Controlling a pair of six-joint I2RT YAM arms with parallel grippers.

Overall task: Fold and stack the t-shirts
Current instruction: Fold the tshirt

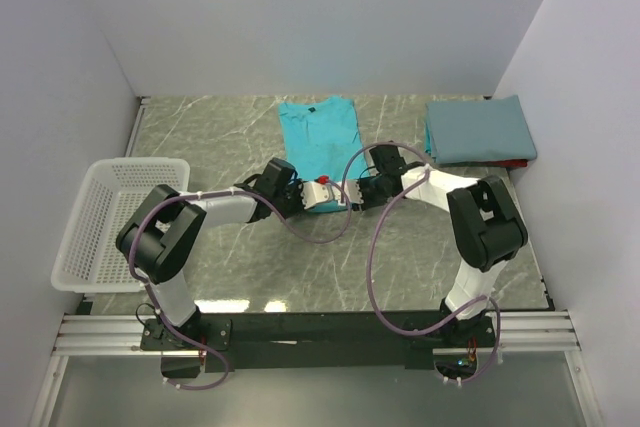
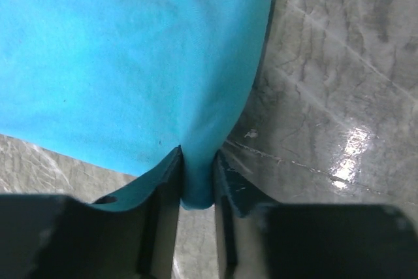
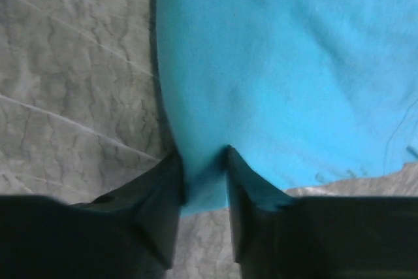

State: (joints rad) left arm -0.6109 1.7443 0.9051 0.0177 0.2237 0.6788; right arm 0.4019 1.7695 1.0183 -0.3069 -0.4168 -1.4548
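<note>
Tabletop (image 1: 240, 247), grey marbled stone, top external view. It carries one bright teal soft-cloth short-sleeved t-shirt (image 1: 318, 132), laid flat and stretching away beyond both hands, small collar at its far end.
- Left hand (image 1: 297, 190): at the near-left corner of the hem.
- Right hand (image 1: 368, 187): at the near-right corner. The two hands are near each other.
- One dull slate-blue cloth t-shirt (image 1: 480, 129), folded to a rectangle: lies off to the right of the right hand and farther back, well apart from the teal t-shirt. A thin red edge (image 1: 510, 163) shows under its near side.
- One white plastic mesh basket (image 1: 100, 222), rectangular: well to the left of the left hand, at the tabletop's left edge.

Left wrist view.
- Left hand (image 2: 197, 168): two dark fingers (image 2: 163, 194) pressed onto a fold of the teal t-shirt (image 2: 130, 50), with the cloth pinched between them.
- The rest of the cloth spreads ahead of the hand and to its left.
- Bare tabletop (image 2: 339, 63) lies ahead to its right, with a patch of glare.

Right wrist view.
- Right hand (image 3: 204, 168): two dark fingers (image 3: 251, 187) pinching the hem of the teal t-shirt (image 3: 281, 63), with the cloth filling the gap between them.
- The cloth spreads ahead of the hand and to its right.
- Bare tabletop (image 3: 72, 63) lies ahead to its left.
</note>
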